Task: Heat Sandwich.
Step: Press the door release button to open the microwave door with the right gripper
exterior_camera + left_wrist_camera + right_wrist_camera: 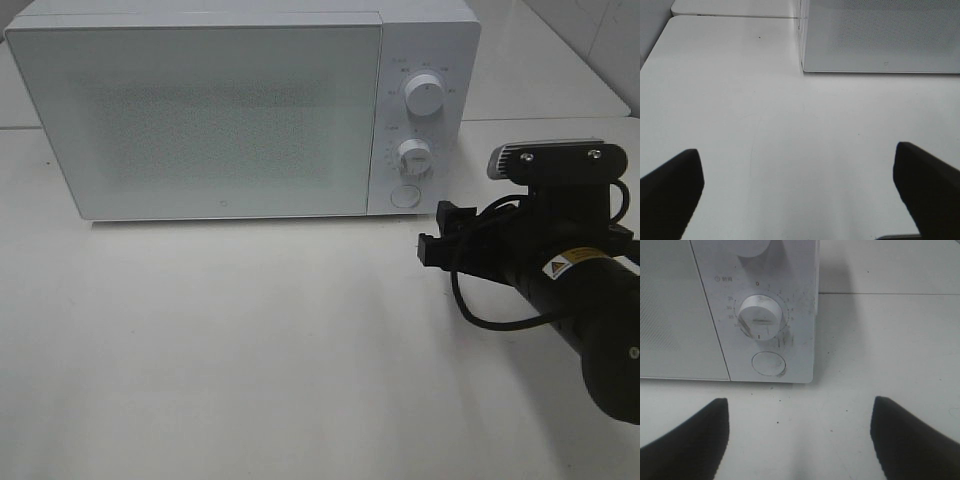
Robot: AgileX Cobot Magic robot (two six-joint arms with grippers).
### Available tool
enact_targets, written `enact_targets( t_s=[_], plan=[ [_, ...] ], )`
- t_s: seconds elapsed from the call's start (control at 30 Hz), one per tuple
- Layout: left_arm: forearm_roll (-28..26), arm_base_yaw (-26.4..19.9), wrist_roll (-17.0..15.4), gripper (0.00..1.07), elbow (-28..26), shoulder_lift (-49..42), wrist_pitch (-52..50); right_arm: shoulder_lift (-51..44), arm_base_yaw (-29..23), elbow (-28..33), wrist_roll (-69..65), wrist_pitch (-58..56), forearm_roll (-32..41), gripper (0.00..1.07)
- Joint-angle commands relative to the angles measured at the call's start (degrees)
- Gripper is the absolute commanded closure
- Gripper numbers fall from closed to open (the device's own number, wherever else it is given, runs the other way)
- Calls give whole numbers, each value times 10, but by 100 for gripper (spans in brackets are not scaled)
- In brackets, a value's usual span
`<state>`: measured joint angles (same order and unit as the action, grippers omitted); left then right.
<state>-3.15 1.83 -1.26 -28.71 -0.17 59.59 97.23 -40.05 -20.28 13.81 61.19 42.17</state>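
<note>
One white box-shaped microwave (220, 110) stands at the far side of the white table (250, 340), door shut. Its right panel has two round white dials (424, 97) and one round button (404, 195). The high view shows only the black right gripper (432, 232), near that panel. The right wrist view adds its jaws apart and empty. Only the left wrist view shows the left gripper (797, 190), jaws spread wide and empty. Where the sandwich lies cannot be told.
</note>
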Motion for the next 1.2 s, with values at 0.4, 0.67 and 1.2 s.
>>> enact_targets(
  t_s=[0.4, 0.67, 1.2],
  plan=[
    [-4, -1, -3, 9, 2, -12, -5, 17, -7, -18, 6, -2, 9, 32],
    [-4, -1, -3, 9, 2, -12, -5, 17, -7, -18, -155, -4, 3, 32],
    [-4, -1, -3, 9, 2, -12, -5, 17, -7, -18, -649, -5, -2, 32]
  ],
)
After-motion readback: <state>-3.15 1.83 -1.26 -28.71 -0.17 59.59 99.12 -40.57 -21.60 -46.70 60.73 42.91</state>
